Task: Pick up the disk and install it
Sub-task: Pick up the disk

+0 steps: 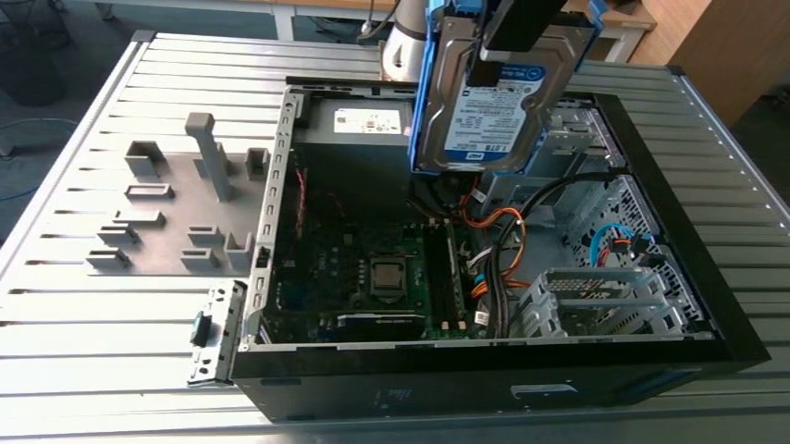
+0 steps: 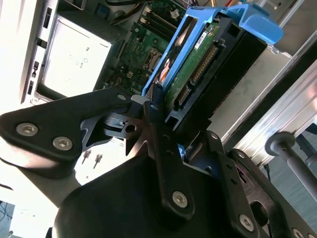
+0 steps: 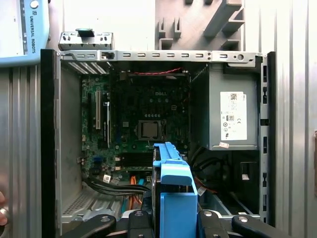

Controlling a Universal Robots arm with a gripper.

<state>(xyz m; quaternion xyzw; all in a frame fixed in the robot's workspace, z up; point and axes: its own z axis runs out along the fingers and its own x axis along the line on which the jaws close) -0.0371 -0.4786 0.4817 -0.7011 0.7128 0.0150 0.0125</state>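
Pincer (image 2: pixel 148 103) clamps the disk (image 1: pixel 494 111), its upper end cut off.

Exterior view high, oblique over computer case (image 1: pixel 494 379); both wrist views close above (same case interior)

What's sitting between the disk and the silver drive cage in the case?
In the exterior view, a bundle of orange and black cables lies between the disk and the cage.
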